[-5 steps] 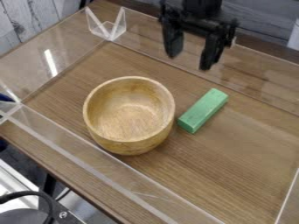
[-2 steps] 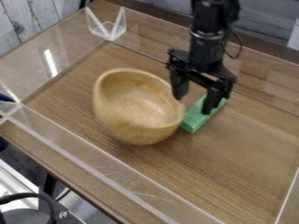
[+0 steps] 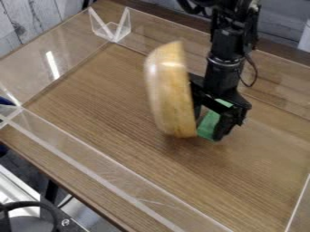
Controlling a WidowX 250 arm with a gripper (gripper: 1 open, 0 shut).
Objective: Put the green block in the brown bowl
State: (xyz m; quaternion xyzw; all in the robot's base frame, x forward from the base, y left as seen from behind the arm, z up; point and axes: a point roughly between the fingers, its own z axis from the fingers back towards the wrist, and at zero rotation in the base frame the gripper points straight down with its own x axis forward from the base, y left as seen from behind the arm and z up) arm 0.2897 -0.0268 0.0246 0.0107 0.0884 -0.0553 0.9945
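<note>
Dropping my wide-open gripper (image 3: 217, 116) around the green block (image 3: 209, 123), I have knocked the brown bowl (image 3: 171, 88) up onto its edge, so placing will likely be harder.

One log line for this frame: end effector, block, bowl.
end effector: open, down around green block | block: on table, not lifted | brown bowl: tipped on edge, beside end effector

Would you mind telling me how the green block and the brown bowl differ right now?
The brown bowl is tipped up on its edge; the green block lies low on the table. The bowl is far larger, round, wood-grained; the block is small, bright green, flat-faced. The open end effector straddles only the block.
</note>
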